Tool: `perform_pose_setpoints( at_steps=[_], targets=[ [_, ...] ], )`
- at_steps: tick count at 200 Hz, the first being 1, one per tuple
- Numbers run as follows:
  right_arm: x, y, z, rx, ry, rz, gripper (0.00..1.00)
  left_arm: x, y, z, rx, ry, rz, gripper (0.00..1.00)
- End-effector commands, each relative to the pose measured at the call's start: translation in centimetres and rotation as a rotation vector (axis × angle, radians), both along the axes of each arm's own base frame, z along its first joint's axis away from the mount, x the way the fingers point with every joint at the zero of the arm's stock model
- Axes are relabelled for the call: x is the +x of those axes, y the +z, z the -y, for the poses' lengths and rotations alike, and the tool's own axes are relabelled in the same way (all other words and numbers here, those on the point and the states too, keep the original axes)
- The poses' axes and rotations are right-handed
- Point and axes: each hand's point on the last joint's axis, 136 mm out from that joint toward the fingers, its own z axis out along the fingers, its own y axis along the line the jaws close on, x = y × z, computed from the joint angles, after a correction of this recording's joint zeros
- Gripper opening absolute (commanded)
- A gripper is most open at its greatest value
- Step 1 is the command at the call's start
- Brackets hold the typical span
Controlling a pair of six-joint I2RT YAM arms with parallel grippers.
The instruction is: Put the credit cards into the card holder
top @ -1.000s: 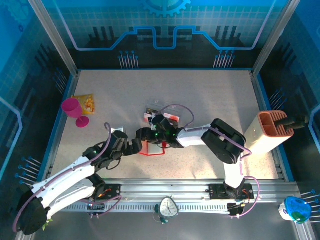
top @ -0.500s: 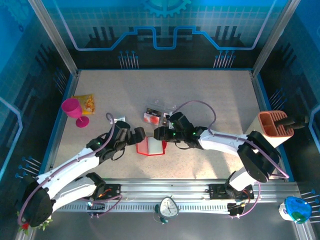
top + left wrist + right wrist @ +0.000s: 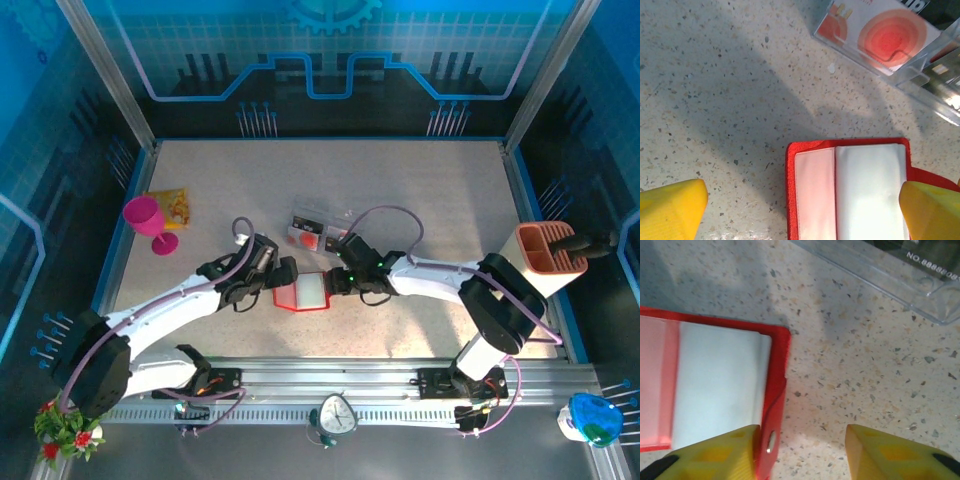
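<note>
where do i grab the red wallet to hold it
Pinch the wallet at its right red rim, coming in low from the right. It lies open and flat, pale inside up, so only that thin edge offers a hold. The right pincer has that rim between its fingers.

A fixed overhead camera looked steeply down from behind the robot, taking in the whole speckled table [image 3: 420,180] from far off. Each wrist camera looked almost straight down at the tabletop from very close. All three views shared the open red card holder [image 3: 865,190] and clear plastic sleeves [image 3: 920,75] beside it.
</note>
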Motion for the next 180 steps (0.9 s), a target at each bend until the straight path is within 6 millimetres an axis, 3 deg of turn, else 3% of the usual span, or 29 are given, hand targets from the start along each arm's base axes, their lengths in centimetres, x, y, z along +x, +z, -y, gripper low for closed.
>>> perform_pose_setpoints(
  at_steps=[1,24,40,105,120,140,180],
  targets=[
    [1.1,0.3,-0.1,-0.017,-0.003,0.04,0.37,-0.3,-0.2,0.9,0.006,-0.047,-0.028,0.99],
    [1.1,0.2,0.8,-0.025,-0.03,0.048,0.12,-0.7,-1.2,1.7,0.014,-0.068,-0.051,0.99],
    [0.8,0.0,1.8,-0.037,-0.055,0.047,0.01,-1.0,-2.0,2.0,0.023,-0.074,-0.068,0.99],
    [-1.1,-0.7,4.5,-0.02,-0.126,0.022,0.0,-2.5,-5.5,1.5,0.045,-0.054,-0.126,0.99],
    [-1.2,-0.4,4.6,-0.01,-0.127,0.022,0.18,-2.7,-6.1,1.2,0.053,-0.049,-0.134,0.99],
    [-0.8,1.5,4.4,0.008,-0.112,0.054,0.42,-3.0,-6.9,0.8,0.067,-0.041,-0.149,0.99],
    [1.8,6.7,4.0,0.03,-0.013,0.183,0.58,-3.0,-7.5,0.6,0.077,-0.031,-0.149,0.99]
  ],
)
